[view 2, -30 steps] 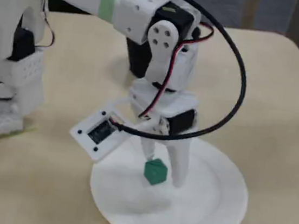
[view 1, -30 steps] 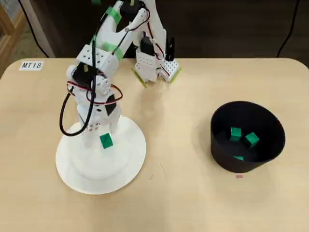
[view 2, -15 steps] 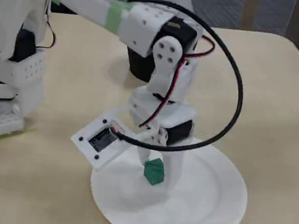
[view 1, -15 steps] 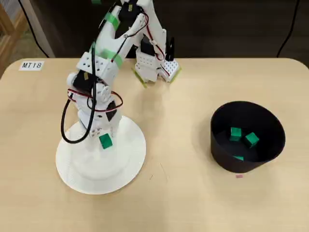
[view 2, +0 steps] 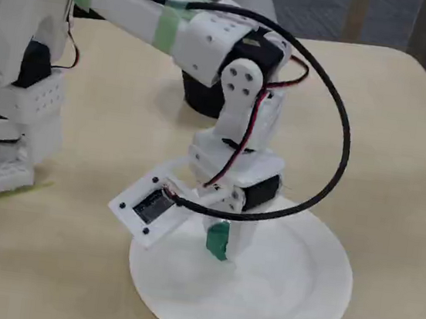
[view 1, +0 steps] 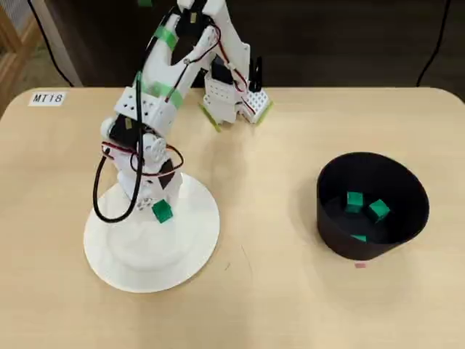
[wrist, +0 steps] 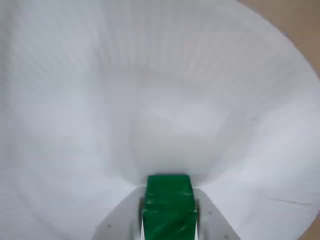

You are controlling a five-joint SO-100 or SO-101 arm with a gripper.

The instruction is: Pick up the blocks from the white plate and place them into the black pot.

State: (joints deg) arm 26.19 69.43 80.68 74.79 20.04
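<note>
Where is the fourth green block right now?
The green block is clamped in the gripper, lifted just above the white plate at the left of the overhead view.

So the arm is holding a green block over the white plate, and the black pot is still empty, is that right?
Not quite. The black pot is not empty: the overhead view shows green blocks already lying inside it. The rest stands: the gripper has its jaws shut on one green block above the white plate.
</note>
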